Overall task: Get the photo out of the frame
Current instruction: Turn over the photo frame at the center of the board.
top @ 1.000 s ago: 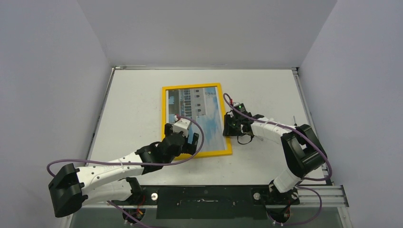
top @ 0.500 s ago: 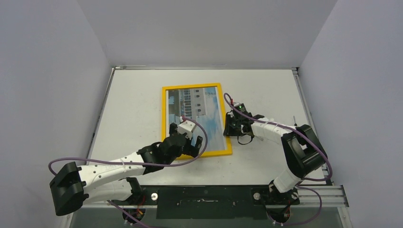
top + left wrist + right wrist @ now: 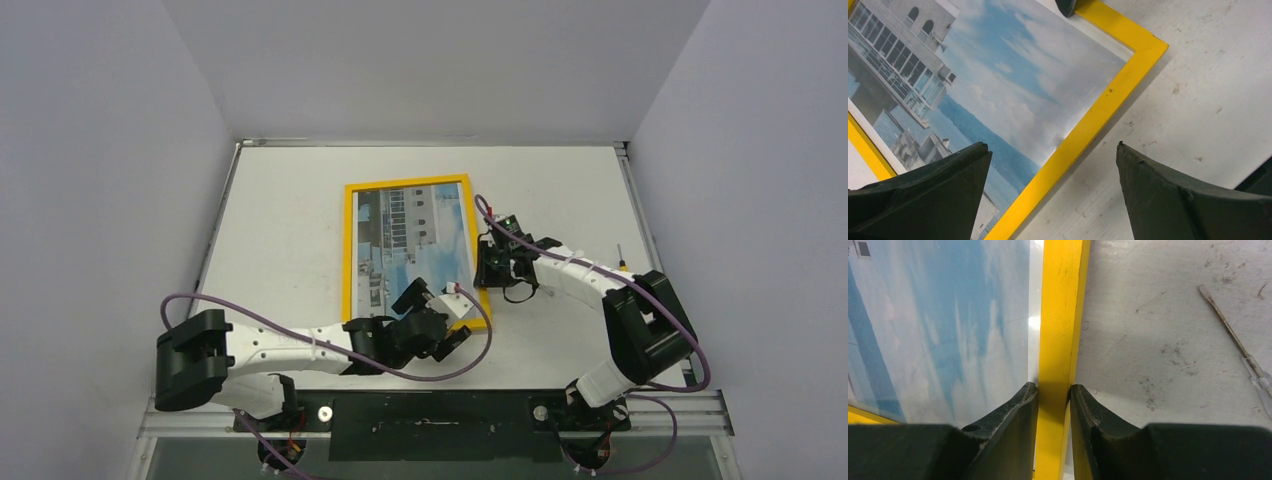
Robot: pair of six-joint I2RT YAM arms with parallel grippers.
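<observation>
Nearest the bases, the left pincer point(image 3: 1050, 150) hangs spread wide over the near right corner of the frame point(image 3: 405, 183), one finger above the picture and the other above bare worktop point(image 3: 280, 230), gripping nothing. Just beyond it, the right pincer point(image 3: 1053, 387) is pressed onto the frame's right-hand yellow border, one finger on the inner side and one on the outer, pinching the bar between them. The frame lies flat and face up in the middle of the worktop, and the photo point(image 3: 410, 240) sits inside it – white building at the far end, sky and sea toward the near end. A thin screwdriver point(image 3: 1233, 335) lies to the right, apart from the frame. The step in hand looks like taking hold of the frame so it can be turned over, since its back is underneath. The next move likely calls for raising that right edge steadily while the left pincer closes on the near corner – without the narrow border slipping out of the pinch.
</observation>
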